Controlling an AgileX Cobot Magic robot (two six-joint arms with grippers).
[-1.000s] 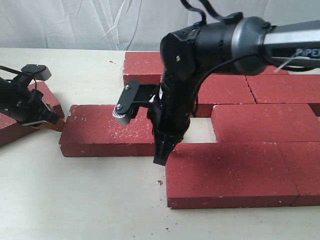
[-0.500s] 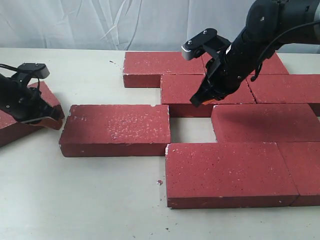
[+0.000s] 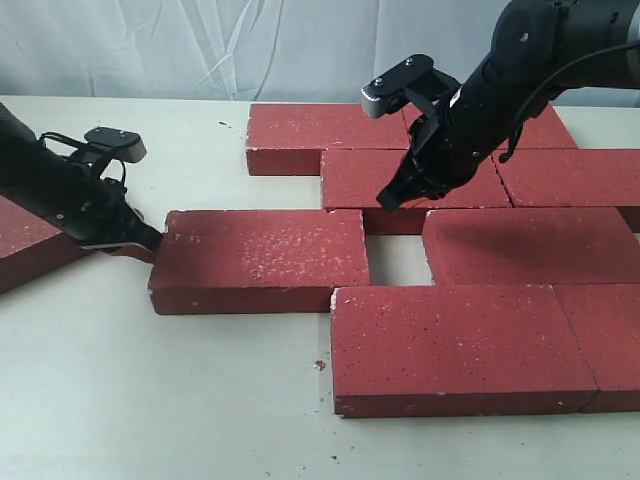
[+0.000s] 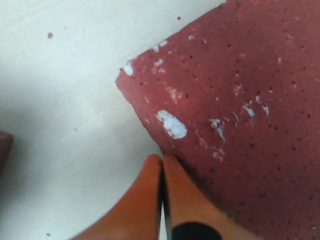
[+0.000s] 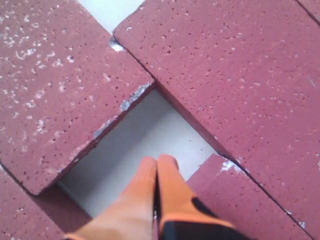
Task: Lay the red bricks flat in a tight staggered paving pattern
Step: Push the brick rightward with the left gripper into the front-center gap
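Note:
Several dark-red bricks lie flat in staggered rows on the table. One speckled brick (image 3: 262, 258) (image 4: 240, 115) sits left of a small bare gap (image 3: 395, 260) (image 5: 145, 135) in the pattern. My left gripper (image 3: 145, 245) (image 4: 162, 159) is shut, its orange tips pressed against that brick's left end. My right gripper (image 3: 392, 200) (image 5: 158, 161) is shut and empty, hovering above the gap over a back-row brick (image 3: 415, 180). Another brick (image 3: 25, 240) lies tilted at the far left, behind my left arm.
A front-row brick (image 3: 455, 345) and its right neighbour (image 3: 610, 335) form the near edge of the pattern. A small crumb (image 3: 318, 365) lies on the pale table (image 3: 150, 400). A white cloth backdrop hangs behind.
My left gripper has shoved the speckled brick to the right, narrowing the gap. My right arm rose from the front row a second ago and has hardly moved since.

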